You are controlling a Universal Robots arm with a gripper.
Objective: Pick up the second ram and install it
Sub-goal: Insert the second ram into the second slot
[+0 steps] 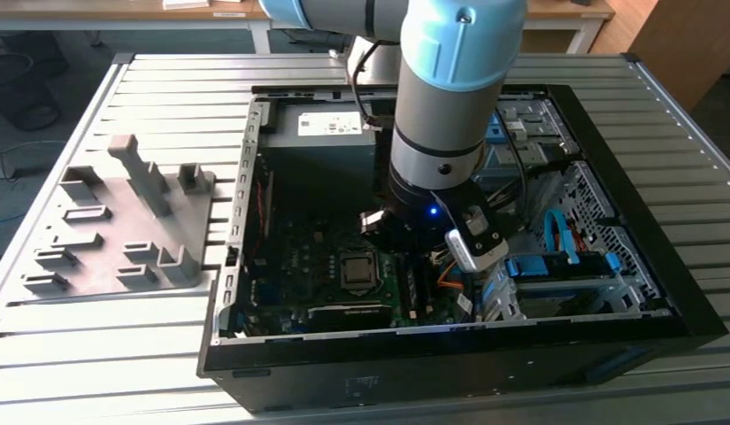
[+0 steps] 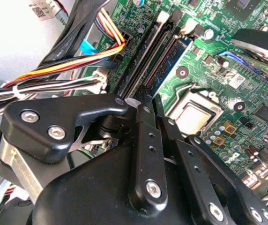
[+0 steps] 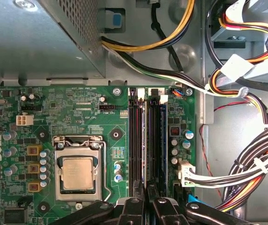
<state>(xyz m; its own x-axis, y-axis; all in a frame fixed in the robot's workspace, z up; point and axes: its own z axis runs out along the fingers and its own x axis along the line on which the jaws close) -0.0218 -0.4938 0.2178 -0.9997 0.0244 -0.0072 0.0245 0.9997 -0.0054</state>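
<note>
Inside the open computer case [image 1: 249, 177] my gripper [image 1: 418, 243] reaches down onto the motherboard's memory slots. In both wrist views the fingertips [image 2: 141, 102] stand close together on a thin stick set upright in a slot. This is the second ram [image 2: 171, 61], with its blue face showing in the second wrist view. In the first wrist view the second ram [image 3: 146, 140] is a narrow edge running straight out from the gripper [image 3: 146, 199]. The gripper [image 2: 149, 101] is shut on its top edge near the middle.
Another blue ram stick [image 3: 164, 140] sits in the slot nearest the cables. The processor socket [image 3: 78, 171] lies beside the slots. Cable bundles [image 3: 246, 164] and the power supply [image 3: 35, 37] crowd the slots' other sides. A grey parts holder [image 1: 128, 221] rests on the table at the exterior view's left.
</note>
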